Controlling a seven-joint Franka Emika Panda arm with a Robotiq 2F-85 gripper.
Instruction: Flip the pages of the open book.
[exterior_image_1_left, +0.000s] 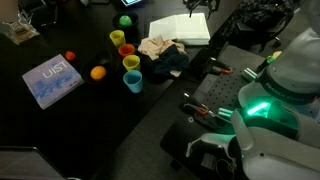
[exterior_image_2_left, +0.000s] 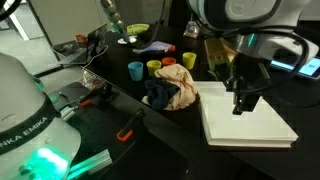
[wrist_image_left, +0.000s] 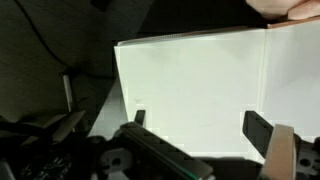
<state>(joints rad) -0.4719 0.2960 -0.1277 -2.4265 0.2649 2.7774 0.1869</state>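
At the right of the frame in an exterior view, the white open book (exterior_image_2_left: 262, 130) lies flat on the dark tabletop (exterior_image_2_left: 150, 140), its blank pages facing up. The black two-fingered gripper (exterior_image_2_left: 243, 104) hangs over the page nearer the middle of the frame; whether its tips touch the paper cannot be told from here. In the wrist view the gripper (wrist_image_left: 201, 124) comes in from the bottom edge with its two fingers (wrist_image_left: 262, 130) spread wide. Nothing is held between them, only the bare page of the book (wrist_image_left: 190, 80) below, and a thin vertical line runs down the paper toward the right. Just beside the book, toward the centre of the frame, a crumpled heap of beige and dark blue cloth (exterior_image_2_left: 172, 92) sits on the table. Behind it is a cluster of small plastic cups (exterior_image_2_left: 153, 67) in light blue, yellow and orange-red. In the exterior view from the robot's base, the book (exterior_image_1_left: 180, 28) appears at upper centre, with the cloth heap (exterior_image_1_left: 160, 50) below and left of it. Farther left, well apart from the open book, a closed blue paperback (exterior_image_1_left: 52, 80) lies near an orange fruit (exterior_image_1_left: 98, 72).
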